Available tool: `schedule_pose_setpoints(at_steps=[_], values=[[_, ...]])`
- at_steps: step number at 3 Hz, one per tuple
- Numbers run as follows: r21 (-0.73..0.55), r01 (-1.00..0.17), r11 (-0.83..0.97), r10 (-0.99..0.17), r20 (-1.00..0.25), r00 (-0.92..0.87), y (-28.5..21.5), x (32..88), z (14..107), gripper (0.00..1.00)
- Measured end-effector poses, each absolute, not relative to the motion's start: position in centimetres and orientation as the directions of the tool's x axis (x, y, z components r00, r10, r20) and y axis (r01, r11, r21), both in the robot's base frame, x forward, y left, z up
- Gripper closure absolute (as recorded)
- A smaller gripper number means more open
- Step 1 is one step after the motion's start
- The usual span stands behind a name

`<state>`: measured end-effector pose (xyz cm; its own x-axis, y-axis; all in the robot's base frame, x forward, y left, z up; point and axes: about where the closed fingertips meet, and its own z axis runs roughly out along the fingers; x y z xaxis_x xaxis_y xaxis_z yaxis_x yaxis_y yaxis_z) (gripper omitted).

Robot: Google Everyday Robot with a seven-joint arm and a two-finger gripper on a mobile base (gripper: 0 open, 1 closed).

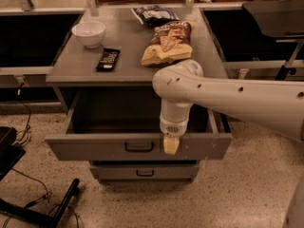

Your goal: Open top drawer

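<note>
The top drawer (95,148) is a wide grey drawer with a small black bar handle (139,147) at its centre. It stands pulled out from the grey cabinet, and its plain grey inside (118,118) shows. My gripper (171,145) hangs from the white arm over the drawer's front panel, just right of the handle and apart from it.
On the cabinet top (76,65) lie a white bowl (89,33), a black remote (108,59) and two snack bags (167,44). A narrower drawer front (142,172) sits below. Cables and a black stand leg (42,208) lie on the floor at left.
</note>
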<state>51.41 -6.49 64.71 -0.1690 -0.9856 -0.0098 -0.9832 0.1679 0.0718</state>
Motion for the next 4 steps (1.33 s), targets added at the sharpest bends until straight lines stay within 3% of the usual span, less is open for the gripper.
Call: schedule_pose_setpoints(at_steps=[1, 2, 4], values=[[0.087, -0.982, 0.168, -0.986, 0.012, -0.168, -8.6, 48.7, 65.0, 0.89], [0.087, -0.982, 0.168, -0.986, 0.012, -0.168, -8.6, 48.6, 64.9, 1.00], [0.101, -0.981, 0.167, -0.986, 0.012, -0.167, -9.5, 47.2, 64.8, 1.00]])
